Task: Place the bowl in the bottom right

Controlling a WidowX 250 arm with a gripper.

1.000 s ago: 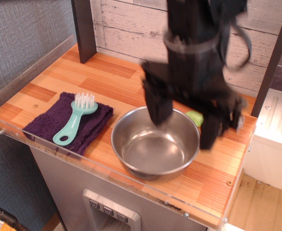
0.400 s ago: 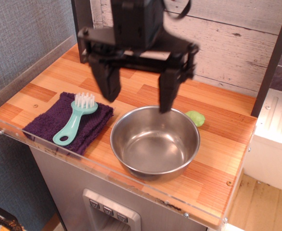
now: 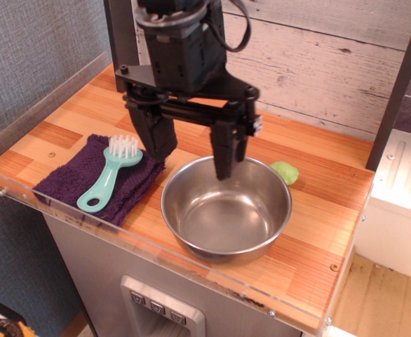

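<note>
Risk here comes mostly from how our black two-fingered end effector (image 3: 191,156) straddles the rear left rim of the round shiny stainless steel bowl (image 3: 226,208). We see its jaws spread wide and holding nothing: one finger hangs just outside the rim, near the folded purple cloth (image 3: 100,177), the other over the bowl's inside.

The bowl sits on the striped wooden tabletop (image 3: 311,246), toward the front right, close to the clear plastic lip at the front edge.

If we close on the thin rolled rim off-centre, we judge the slick steel could slip or tip. A push forward might drive it against the lip. The outer finger could snag the cloth or the teal plastic brush (image 3: 110,173) lying on it. A small green object (image 3: 285,172) sits just behind the bowl.
</note>
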